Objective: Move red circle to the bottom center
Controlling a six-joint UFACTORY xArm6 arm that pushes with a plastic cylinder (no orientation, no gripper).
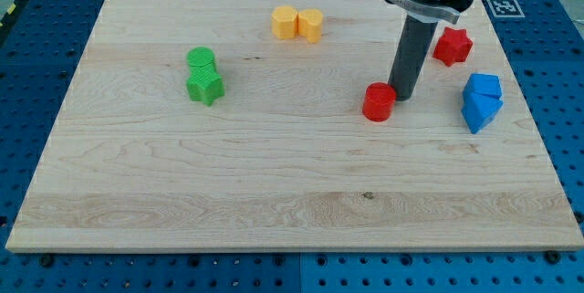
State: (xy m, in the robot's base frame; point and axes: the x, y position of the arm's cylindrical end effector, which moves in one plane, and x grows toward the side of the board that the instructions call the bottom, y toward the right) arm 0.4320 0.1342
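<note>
The red circle (379, 102) lies on the wooden board (274, 165), right of centre, about mid-height. My tip (402, 98) touches its upper right side. The dark rod rises from there toward the view's top. The red star (453, 46) lies apart at the upper right, beside the rod.
Two blue blocks (481, 101) sit together near the board's right edge. A yellow pair (297, 24) lies at the top centre. A green circle and green star (204, 75) sit stacked close at the left.
</note>
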